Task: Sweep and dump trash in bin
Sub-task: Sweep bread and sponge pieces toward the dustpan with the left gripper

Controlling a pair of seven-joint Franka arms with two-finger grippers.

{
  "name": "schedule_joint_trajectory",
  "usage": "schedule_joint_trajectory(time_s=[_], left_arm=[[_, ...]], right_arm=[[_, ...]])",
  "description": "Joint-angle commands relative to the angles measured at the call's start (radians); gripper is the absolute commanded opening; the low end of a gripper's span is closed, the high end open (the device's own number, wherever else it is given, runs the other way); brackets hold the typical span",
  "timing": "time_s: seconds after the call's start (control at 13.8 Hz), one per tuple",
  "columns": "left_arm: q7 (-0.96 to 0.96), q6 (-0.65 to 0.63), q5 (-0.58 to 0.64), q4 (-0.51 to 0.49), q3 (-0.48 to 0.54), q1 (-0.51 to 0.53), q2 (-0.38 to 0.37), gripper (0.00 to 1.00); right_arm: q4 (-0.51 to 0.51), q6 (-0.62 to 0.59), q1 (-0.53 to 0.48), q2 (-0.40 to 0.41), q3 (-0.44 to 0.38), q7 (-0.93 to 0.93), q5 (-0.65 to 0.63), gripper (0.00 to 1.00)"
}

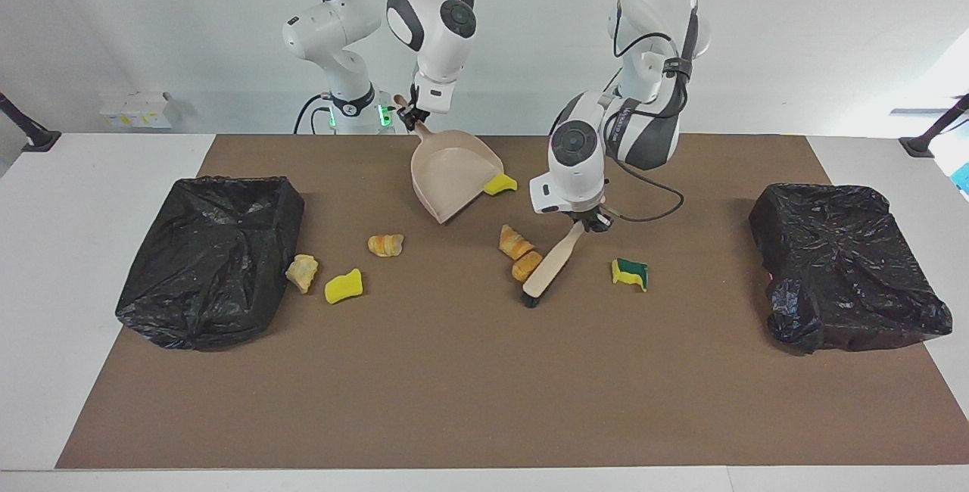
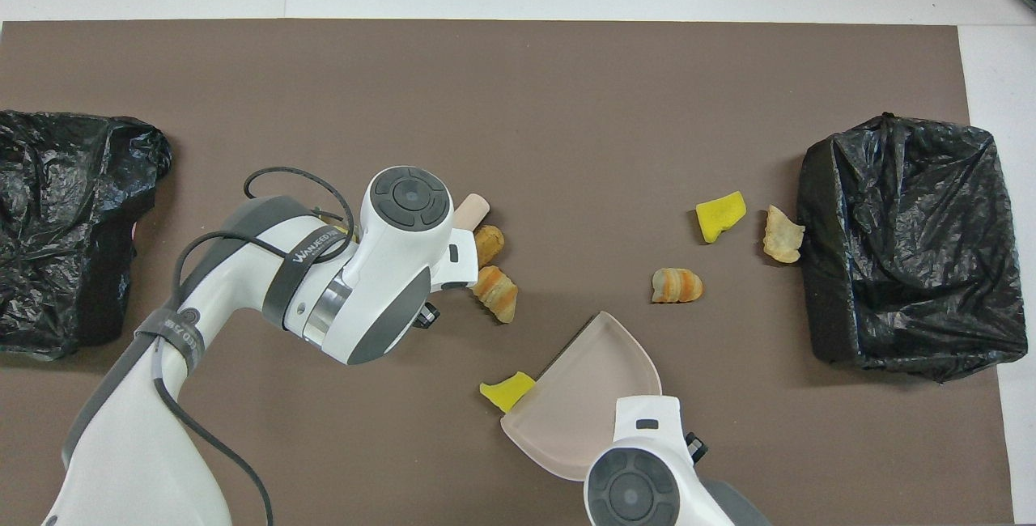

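My left gripper (image 1: 589, 221) is shut on the handle of the beige brush (image 1: 550, 265), whose bristles rest on the mat. Two tan-orange trash lumps (image 1: 513, 242) (image 1: 526, 266) lie against the brush. A green-and-yellow sponge (image 1: 630, 272) lies beside it, toward the left arm's end. My right gripper (image 1: 409, 115) is shut on the handle of the beige dustpan (image 1: 453, 178), and a yellow scrap (image 1: 500, 185) touches the pan's side. Three more scraps (image 1: 385, 244) (image 1: 343, 286) (image 1: 302, 272) lie near the black-bagged bin (image 1: 208, 257).
A second black-bagged bin (image 1: 844, 272) stands at the left arm's end of the brown mat. In the overhead view the left arm (image 2: 396, 267) covers the green sponge and most of the brush (image 2: 472, 206).
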Motion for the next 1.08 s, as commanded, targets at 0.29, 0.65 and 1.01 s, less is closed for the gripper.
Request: schedule_joint_trajectory(time_s=[0.29, 0.65, 1.01], left_arm=[[0.025, -0.183, -0.036, 0.056, 0.032, 0.045, -0.104, 0.00], [-0.044, -0.188, -0.036, 0.050, 0.037, 0.217, -0.156, 0.00], [-0.039, -0.160, -0.042, -0.037, 0.035, 0.361, -0.166, 0.00]], right_arm=[[0.256, -0.050, -0.089, 0.186, -0.002, 0.006, 0.023, 0.00], [0.316, -0.144, -0.153, 0.193, -0.007, -0.185, -0.030, 0.00], [0.259, -0.017, -0.190, 0.177, -0.004, -0.393, -0.080, 0.00]])
